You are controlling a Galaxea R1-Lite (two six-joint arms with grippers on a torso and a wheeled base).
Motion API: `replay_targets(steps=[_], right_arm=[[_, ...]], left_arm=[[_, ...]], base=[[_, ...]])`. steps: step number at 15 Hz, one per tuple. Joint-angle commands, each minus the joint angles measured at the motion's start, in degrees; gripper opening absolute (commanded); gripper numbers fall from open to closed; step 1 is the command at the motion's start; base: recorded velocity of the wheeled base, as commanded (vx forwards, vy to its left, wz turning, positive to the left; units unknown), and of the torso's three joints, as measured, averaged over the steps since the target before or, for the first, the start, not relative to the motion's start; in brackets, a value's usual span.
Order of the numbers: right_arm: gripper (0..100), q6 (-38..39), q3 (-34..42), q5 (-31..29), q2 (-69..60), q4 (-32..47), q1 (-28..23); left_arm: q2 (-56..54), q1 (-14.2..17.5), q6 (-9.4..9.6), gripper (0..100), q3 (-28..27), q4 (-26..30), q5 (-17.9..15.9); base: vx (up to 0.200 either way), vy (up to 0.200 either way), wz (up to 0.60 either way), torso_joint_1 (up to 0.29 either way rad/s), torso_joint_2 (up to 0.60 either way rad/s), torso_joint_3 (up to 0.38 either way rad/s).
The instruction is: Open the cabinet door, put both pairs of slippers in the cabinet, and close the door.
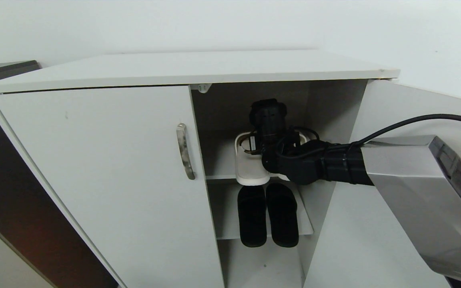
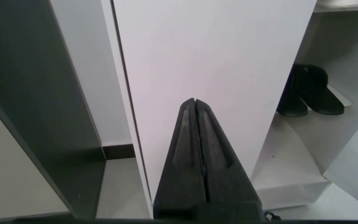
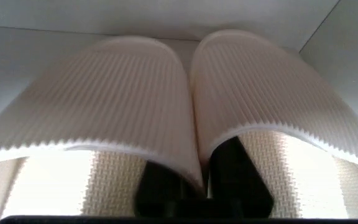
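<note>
You have the cabinet [image 1: 182, 66] with its right door [image 1: 346, 248] swung wide open and its left door [image 1: 94, 180] shut, its metal handle [image 1: 184, 151] upright near the inner edge.

Right arm: it reaches in through the open side at upper-shelf height. In the right wrist view the right claw [image 3: 197, 180] is pinching the white slippers [image 1: 248, 164]. One dark finger [image 3: 235, 168] sits under the ribbed strap of one slipper and the other finger under the strap of its neighbour, with the two inner strap edges squeezed between them. The pair lies side by side, toes pointing into the cabinet. It sits on the upper shelf [image 1: 220, 160], and the heel of the left slipper juts past the shelf's front edge. The right slipper is mostly hidden behind the wrist in the head view.

Black slippers [image 1: 268, 214]: they lie side by side on the lower shelf [image 1: 224, 216], directly below the white pair, soles down and toes inward. Both heels hang over the front edge of that shelf. Nothing touches them.

Left arm: the left claw [image 2: 194, 109] has its fingers pressed together and holds nothing. It hangs in front of the shut left door, apart from it. In the left wrist view the black pair shows beyond that door's edge, inside the open compartment.
</note>
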Motion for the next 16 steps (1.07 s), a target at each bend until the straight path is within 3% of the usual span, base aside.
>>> replay_targets(steps=[1, 5, 16], right_arm=[[100, 0.0, 0.0, -0.1, -0.1, 0.0, 0.0], [100, 0.0, 0.9, -0.6, -2.6, -0.1, 1.6], [100, 0.2, 34.9, -2.5, -21.7, -15.3, 10.0]], left_arm=[[0.0, 0.0, -0.01, 0, 0.0, 0.0, 0.0], [0.0, 0.0, -0.01, 0, 0.0, 0.0, 0.0], [0.0, 0.0, -0.01, 0, 0.0, 0.0, 0.0]], base=[[0.0, 0.0, 0.0, 0.0, 0.0, 0.0], [0.0, 0.0, 0.0, 0.0, 0.0, 0.0], [0.0, 0.0, 0.0, 0.0, 0.0, 0.0]])
